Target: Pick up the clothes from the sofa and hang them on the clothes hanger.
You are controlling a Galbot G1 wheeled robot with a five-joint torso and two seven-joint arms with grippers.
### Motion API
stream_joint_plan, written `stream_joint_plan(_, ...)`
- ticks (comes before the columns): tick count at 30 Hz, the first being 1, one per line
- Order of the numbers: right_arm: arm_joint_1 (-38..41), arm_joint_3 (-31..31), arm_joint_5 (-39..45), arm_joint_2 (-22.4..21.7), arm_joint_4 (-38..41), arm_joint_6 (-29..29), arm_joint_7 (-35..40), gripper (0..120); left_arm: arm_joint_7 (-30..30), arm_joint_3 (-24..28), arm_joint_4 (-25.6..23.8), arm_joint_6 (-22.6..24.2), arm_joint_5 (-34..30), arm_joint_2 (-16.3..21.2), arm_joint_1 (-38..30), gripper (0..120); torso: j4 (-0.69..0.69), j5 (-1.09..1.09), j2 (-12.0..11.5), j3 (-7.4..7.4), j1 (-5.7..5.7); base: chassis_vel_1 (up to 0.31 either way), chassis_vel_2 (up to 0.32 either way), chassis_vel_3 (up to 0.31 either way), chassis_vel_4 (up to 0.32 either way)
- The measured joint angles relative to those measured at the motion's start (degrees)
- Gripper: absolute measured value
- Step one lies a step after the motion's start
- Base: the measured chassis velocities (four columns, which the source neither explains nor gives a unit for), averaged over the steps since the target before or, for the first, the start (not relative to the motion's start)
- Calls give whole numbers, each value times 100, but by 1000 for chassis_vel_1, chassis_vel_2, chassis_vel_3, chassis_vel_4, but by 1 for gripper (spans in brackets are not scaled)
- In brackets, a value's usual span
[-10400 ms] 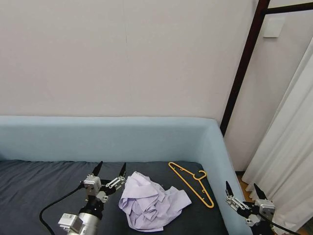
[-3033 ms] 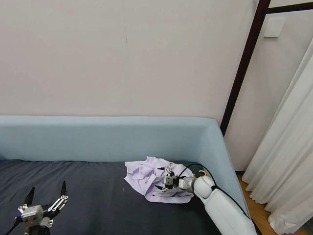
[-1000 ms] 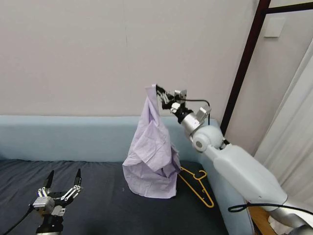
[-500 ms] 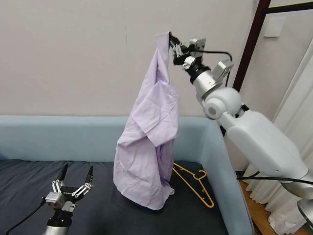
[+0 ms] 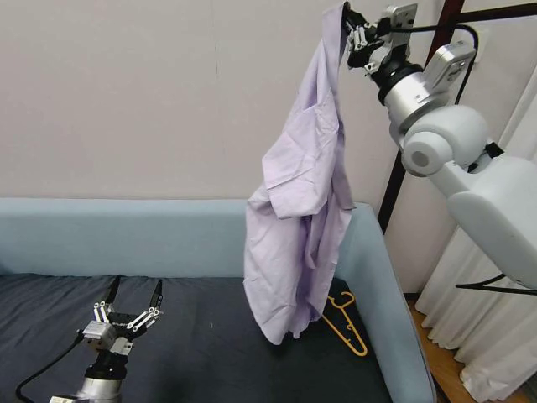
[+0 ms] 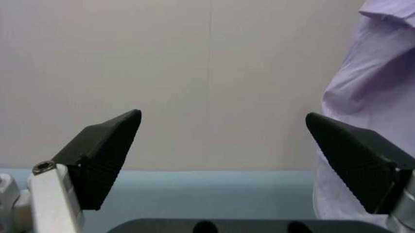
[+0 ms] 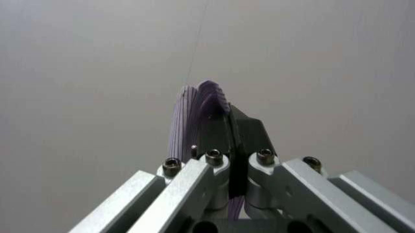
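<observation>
Head cam: the right gripper (image 5: pixel 347 27) is way up high by the wall, pinched tight on the top of the purple shirt (image 5: pixel 298 210). The shirt dangles full length over the right end of the blue sofa (image 5: pixel 168 239), with the yellow hanger (image 5: pixel 346 327) on the seat just beside its bottom edge, and the left gripper (image 5: pixel 134 290) sits low over the seat, well apart. Left wrist cam: that gripper's fingers (image 6: pixel 107 145) are spread wide with nothing between them, and the shirt (image 6: pixel 370 97) hangs farther off. Right wrist cam: the fingers (image 7: pixel 246 133) are clamped together with a bunch of purple fabric (image 7: pixel 194 111) squeezed in between.
</observation>
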Motion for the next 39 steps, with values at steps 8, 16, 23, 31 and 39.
stream_joint_plan(8, 58, -227, 161, -512, 261, -55, 54, 0, 832, 286, 68, -300, -434, 515, -142, 100, 0, -1, 0, 0, -1, 0, 0, 0, 0)
stream_joint_plan(16, -1081, -112, 275, -746, 583, -512, 889, 0, 2324, 836, 965, -365, -690, 732, -904, 100, 1, -1, 0, 1, 0, 0, 0, 0, 0)
stream_joint_plan(23, -2131, -150, -178, -818, 825, -818, 1221, 0, 3172, 1371, 1850, -299, -736, 445, -1491, 100, -2, 0, 0, 1, 0, 0, 0, 0, 0)
stream_joint_plan(31, -2651, -144, -564, -385, 553, -795, 1280, 0, 2627, 2232, 3079, -372, -75, -337, -2183, 100, 1, 1, 0, 1, 0, 0, 0, 0, 0)
stream_joint_plan(39, -2660, -82, -556, -202, 463, -765, 1296, 0, 2364, 2566, 3810, -484, 325, -958, -2567, 100, 1, 0, 0, 1, 0, 0, 0, 0, 0)
